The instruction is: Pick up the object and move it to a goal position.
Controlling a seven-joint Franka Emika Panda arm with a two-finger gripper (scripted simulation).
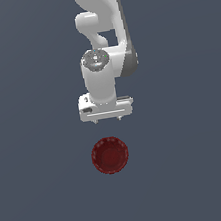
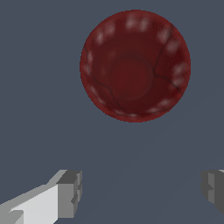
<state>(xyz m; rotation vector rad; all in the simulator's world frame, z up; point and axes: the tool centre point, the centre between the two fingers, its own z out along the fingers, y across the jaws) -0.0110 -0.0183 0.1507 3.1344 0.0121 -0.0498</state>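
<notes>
The object, a small dark red round bowl [image 1: 110, 155] with a scalloped rim, rests upright on the flat grey surface. In the wrist view the bowl [image 2: 135, 65] fills the upper middle, its inside facing the camera. My gripper [image 1: 107, 118] hangs above the surface just behind the bowl in the exterior view, apart from it. Its two fingers [image 2: 69, 194] stand wide apart with only bare surface between them, so the gripper [image 2: 141, 192] is open and holds nothing. The bowl lies outside the gap between the fingers.
The white arm [image 1: 103, 43] rises behind the gripper toward the top of the exterior view. A uniform grey surface [image 1: 45, 194] lies all around the bowl. No goal marker shows.
</notes>
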